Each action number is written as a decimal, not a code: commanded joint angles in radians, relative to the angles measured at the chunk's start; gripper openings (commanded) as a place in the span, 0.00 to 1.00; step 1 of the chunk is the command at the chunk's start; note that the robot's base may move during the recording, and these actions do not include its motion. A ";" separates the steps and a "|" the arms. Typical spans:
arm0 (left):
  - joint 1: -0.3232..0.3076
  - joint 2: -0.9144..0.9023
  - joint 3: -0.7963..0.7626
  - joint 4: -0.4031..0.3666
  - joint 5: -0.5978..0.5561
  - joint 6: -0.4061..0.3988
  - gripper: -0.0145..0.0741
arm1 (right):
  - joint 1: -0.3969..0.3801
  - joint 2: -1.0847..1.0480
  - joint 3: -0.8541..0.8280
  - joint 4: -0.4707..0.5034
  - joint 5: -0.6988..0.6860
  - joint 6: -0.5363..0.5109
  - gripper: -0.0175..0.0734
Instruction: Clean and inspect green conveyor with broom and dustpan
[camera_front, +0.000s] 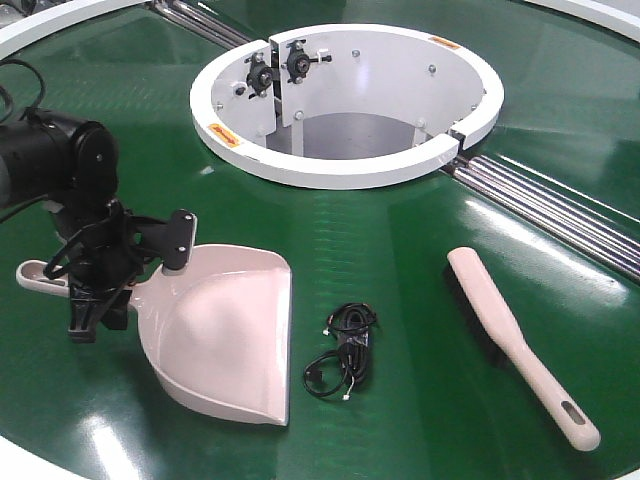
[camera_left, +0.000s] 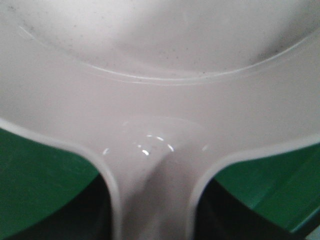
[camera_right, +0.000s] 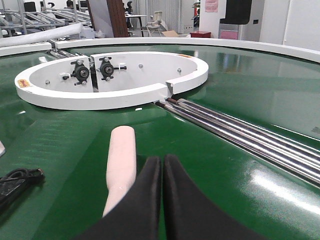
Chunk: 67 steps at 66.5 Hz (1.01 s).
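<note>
A pale pink dustpan (camera_front: 225, 335) lies on the green conveyor (camera_front: 400, 250), mouth toward the right. My left gripper (camera_front: 100, 290) is shut on its handle, whose end (camera_front: 35, 275) sticks out to the left. In the left wrist view the dustpan (camera_left: 160, 100) fills the frame, and the gripper (camera_left: 152, 215) has a dark finger on each side of the handle neck. A pale pink broom (camera_front: 520, 345) lies flat at the right. In the right wrist view my right gripper (camera_right: 162, 162) is shut and empty, just right of and above the broom (camera_right: 121, 160).
A black cable bundle (camera_front: 345, 350) lies between dustpan and broom; it also shows in the right wrist view (camera_right: 15, 182). A white ring housing (camera_front: 345, 100) surrounds an opening at the back. Steel rollers (camera_front: 550, 205) run diagonally at the right.
</note>
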<state>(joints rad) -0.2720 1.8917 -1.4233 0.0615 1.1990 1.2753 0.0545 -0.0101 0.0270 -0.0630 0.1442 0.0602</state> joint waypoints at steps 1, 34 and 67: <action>-0.019 -0.031 -0.029 0.008 -0.002 -0.021 0.15 | 0.001 -0.018 0.022 -0.007 -0.077 -0.006 0.18; -0.024 -0.021 -0.029 0.059 -0.006 -0.038 0.15 | 0.001 -0.018 0.022 -0.007 -0.077 -0.006 0.18; -0.024 -0.021 -0.029 0.059 -0.006 -0.038 0.15 | 0.001 -0.018 0.022 -0.007 -0.077 -0.006 0.18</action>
<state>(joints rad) -0.2870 1.9163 -1.4262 0.1203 1.1957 1.2417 0.0545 -0.0101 0.0270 -0.0630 0.1442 0.0602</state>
